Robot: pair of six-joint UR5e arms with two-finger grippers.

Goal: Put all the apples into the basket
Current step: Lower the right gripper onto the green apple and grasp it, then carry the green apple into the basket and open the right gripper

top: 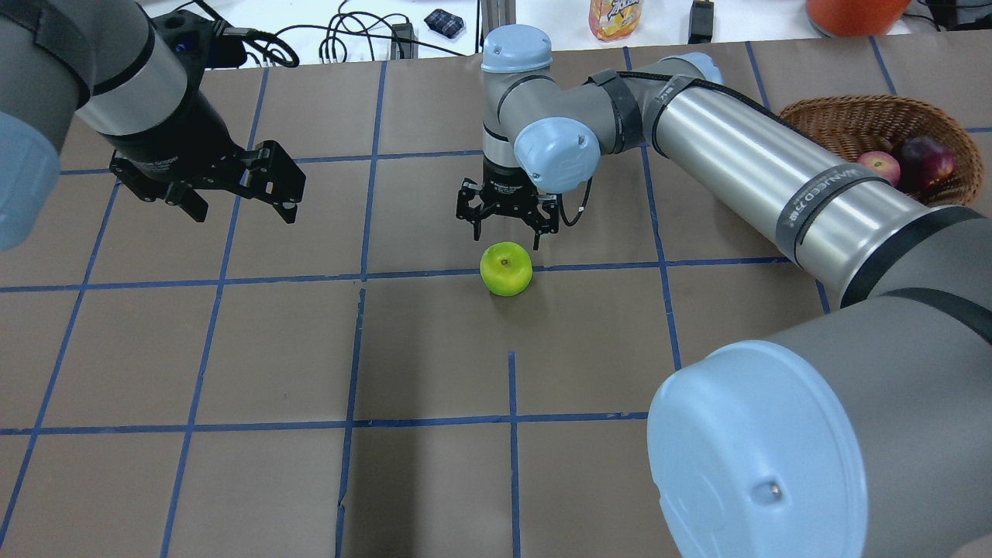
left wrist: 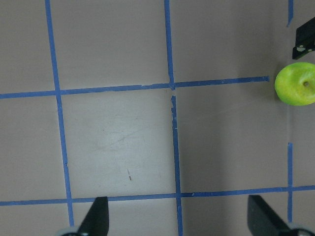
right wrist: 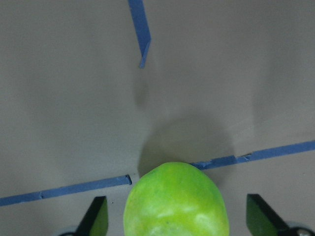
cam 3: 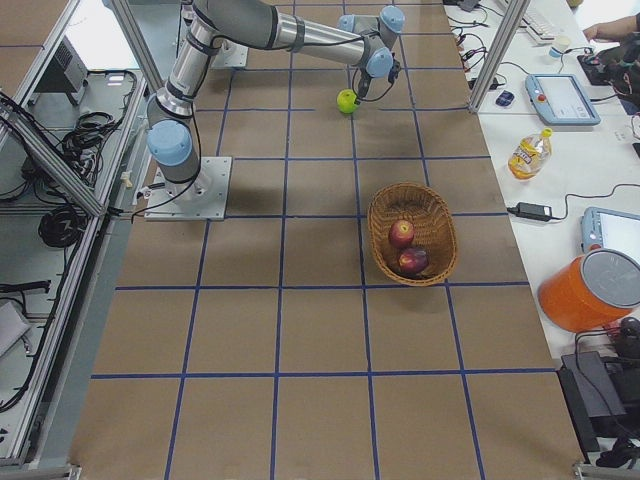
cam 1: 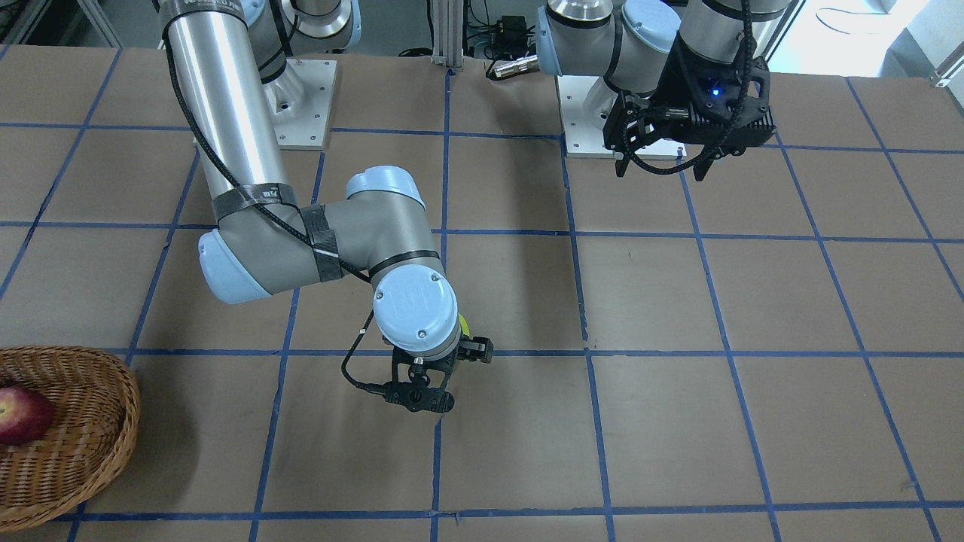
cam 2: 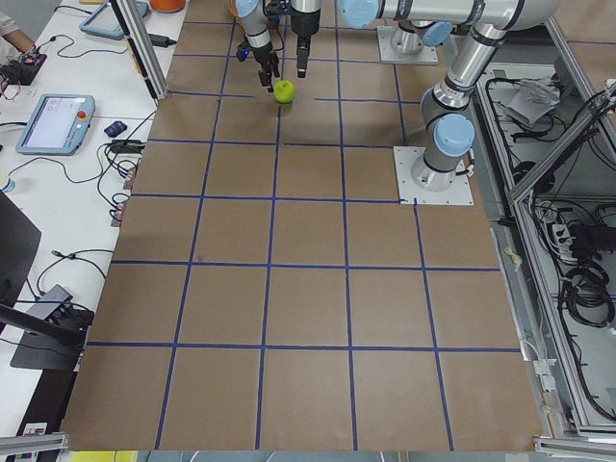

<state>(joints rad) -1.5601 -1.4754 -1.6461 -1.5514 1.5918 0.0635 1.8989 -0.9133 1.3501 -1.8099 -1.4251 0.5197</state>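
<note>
Right wrist-mounted view: I am holding the right gripper point(right wrist: 177, 219) wide open over the green apple point(right wrist: 174, 196) so it fits between the jaws.

I'm looking in on a robotics lab. The surface point(cam 2: 308, 289) is papered brown and gridded with blue tape point(cam 2: 272, 199), and an arm point(cam 2: 469, 60) is bolted to a steel plate point(cam 2: 435, 176) on it. Aluminium framing point(cam 2: 568, 136) runs along the right side with loose cables point(cam 2: 585, 279) beyond, and a teach pendant point(cam 2: 53, 123) lies on the white bench point(cam 2: 43, 217) at left.
</note>
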